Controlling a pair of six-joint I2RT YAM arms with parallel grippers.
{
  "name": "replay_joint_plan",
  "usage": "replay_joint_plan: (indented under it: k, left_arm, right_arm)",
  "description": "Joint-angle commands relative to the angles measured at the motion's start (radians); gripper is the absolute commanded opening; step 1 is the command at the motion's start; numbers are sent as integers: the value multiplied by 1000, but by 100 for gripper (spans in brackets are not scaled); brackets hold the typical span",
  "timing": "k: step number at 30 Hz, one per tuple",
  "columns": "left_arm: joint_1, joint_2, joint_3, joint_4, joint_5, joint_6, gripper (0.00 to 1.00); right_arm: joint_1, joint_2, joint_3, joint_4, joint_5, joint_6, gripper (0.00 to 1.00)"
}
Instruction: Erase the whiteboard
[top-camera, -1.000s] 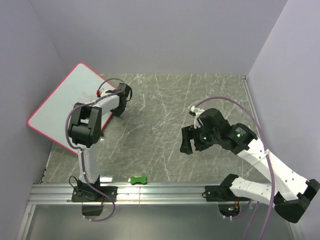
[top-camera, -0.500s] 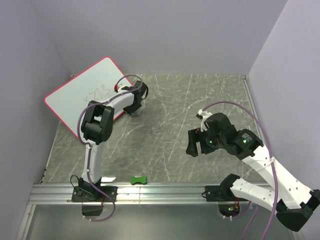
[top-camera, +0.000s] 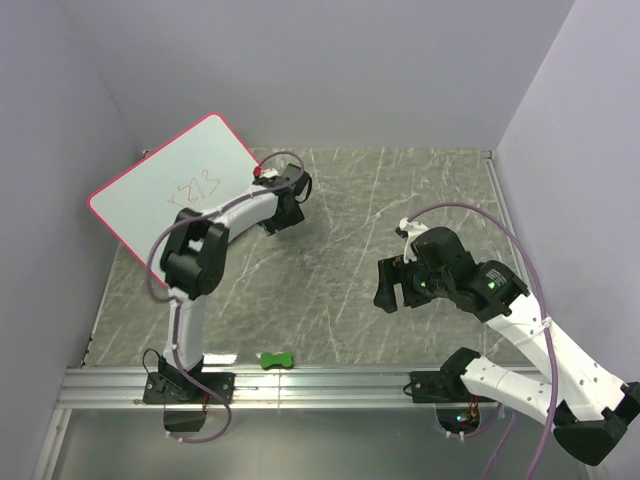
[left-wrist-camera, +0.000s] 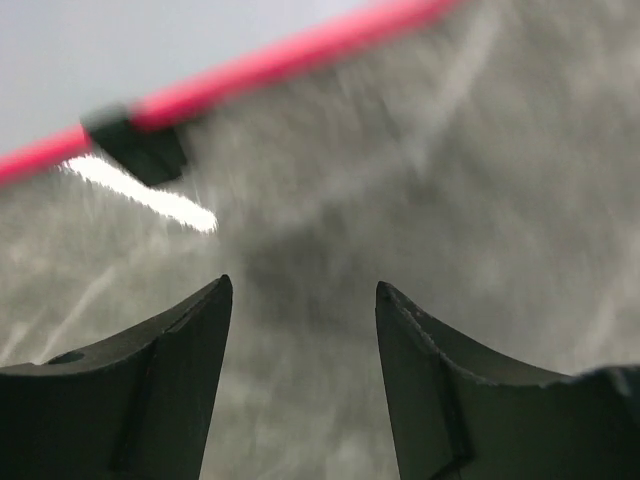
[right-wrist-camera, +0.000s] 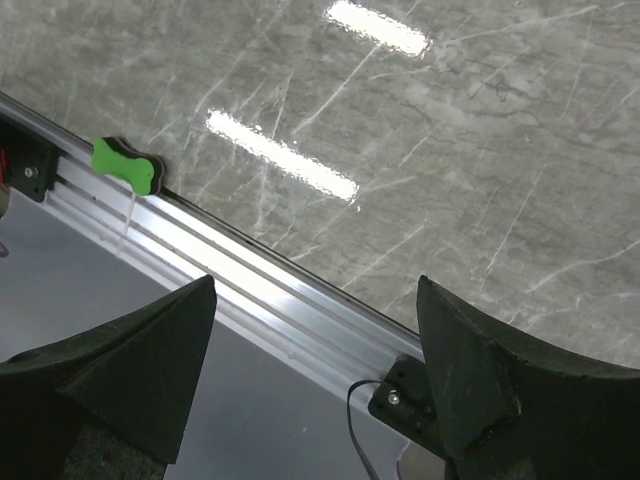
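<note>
The whiteboard (top-camera: 160, 200), white with a red-pink rim and red scribbles (top-camera: 195, 192), lies tilted at the back left, partly against the left wall. My left gripper (top-camera: 281, 221) is just off the board's right corner, above the stone table. In the left wrist view it (left-wrist-camera: 300, 290) is open and empty, and the board's red rim (left-wrist-camera: 260, 65) runs blurred across the top. My right gripper (top-camera: 390, 287) hovers open and empty over the table's right half; its wrist view (right-wrist-camera: 315, 290) looks down at the near rail. A green eraser (top-camera: 276, 360) lies at the front edge and also shows in the right wrist view (right-wrist-camera: 125, 168).
A metal rail (top-camera: 330, 385) runs along the near edge with both arm bases on it. Grey walls close in the left, back and right. A small black piece (left-wrist-camera: 135, 150) sits on the board's rim in the left wrist view.
The whiteboard has slid and turned to the right, away from the left wall. My left gripper has moved right beside its corner. The right gripper has shifted slightly right.
</note>
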Motion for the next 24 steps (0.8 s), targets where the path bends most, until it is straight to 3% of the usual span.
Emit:
replay_joint_plan:
  k: [1,3,5,6,9,10,12,14,24]
  left_arm:
    - [-35,-308,-134,175,116,173,64]
    - [-1,-536,-338,255,202,234,65]
    - [118,-707,-548,396,319,286,68]
    - [170,-878,-608,447,423,306,70]
    - [396,-1101,-718,458,501,377,83]
    - [522,-1125,-721,429,510,415,88]
    - [635,-1139,-713,339,558,467,91]
    - [651,-1128,-696,271,448,521,95]
    - [850,-1096,-767,231,332,458,92]
  right_arm:
    - [-8,-28,4,26,39,-5,88]
    - [-8,-32,12,23,39,-5,88]
    - [-8,-38,21,28,37,0,88]
    - [-8,-48,21,34,34,4,89]
    - [-9,-61,14,60,16,17,90]
    - [-12,-58,6,65,5,18,91]
    - [-12,-49,3,85,-13,18,93]
    - [-12,-29,7,94,-35,17,100]
    - [-12,3,81,46,-40,-19,100]
